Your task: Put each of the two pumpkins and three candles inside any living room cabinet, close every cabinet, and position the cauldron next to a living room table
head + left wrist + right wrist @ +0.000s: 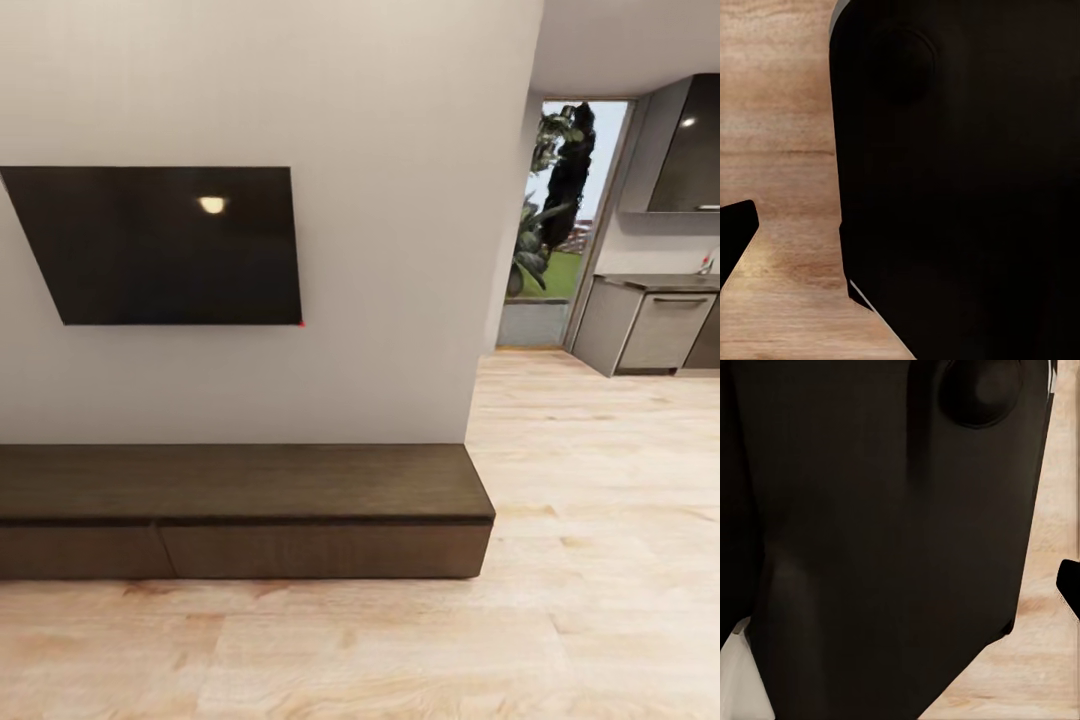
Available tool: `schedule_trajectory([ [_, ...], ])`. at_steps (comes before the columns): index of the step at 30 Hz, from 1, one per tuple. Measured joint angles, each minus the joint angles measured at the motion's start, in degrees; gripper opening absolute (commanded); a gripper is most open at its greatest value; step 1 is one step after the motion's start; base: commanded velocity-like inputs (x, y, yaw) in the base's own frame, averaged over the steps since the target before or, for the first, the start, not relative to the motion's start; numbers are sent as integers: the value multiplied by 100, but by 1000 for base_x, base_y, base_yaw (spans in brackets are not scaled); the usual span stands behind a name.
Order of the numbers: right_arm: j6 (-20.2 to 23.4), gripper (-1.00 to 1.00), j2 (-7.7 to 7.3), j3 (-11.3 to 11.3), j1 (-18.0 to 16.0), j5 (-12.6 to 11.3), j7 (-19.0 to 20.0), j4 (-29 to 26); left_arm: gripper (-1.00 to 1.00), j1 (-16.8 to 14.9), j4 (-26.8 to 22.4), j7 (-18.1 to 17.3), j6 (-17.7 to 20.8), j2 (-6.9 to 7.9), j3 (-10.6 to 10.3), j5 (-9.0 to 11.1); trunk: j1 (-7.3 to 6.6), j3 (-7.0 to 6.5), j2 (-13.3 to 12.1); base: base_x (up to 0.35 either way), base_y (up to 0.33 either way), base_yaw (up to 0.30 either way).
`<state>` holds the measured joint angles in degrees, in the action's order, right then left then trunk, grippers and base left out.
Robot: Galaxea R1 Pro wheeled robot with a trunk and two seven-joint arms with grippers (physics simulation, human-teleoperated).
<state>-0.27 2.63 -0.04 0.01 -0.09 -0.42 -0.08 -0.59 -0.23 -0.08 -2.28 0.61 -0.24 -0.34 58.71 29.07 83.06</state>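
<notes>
At seven o'clock, the long dark-brown wooden cabinet [240, 510] sits closed under the black wall-mounted TV [160, 245]. Grippers' state: cannot tell. Driving closer risks bumping its front.

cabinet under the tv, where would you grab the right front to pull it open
No handle shows on the cabinet. The likeliest hold is the dark gap under its top edge, above the right front panel. Come from the front, off the wood floor, and pull straight outward.
</notes>
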Motion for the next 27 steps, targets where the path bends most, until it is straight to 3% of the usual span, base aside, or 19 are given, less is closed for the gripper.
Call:
schedule_trajectory([
  [15, -7, 100, -1, -5, -1, 1, 2, -62, 100, 0, 0, 0, -279, 0, 8, 3, 2, -1, -1, 23, -3, 0],
  [27, -298, 100, 17, -16, -1, -12, 2, -81, 100, 0, 0, 0, -440, 0, 8, 16, 2, -1, 0, 0, 0, 0],
])
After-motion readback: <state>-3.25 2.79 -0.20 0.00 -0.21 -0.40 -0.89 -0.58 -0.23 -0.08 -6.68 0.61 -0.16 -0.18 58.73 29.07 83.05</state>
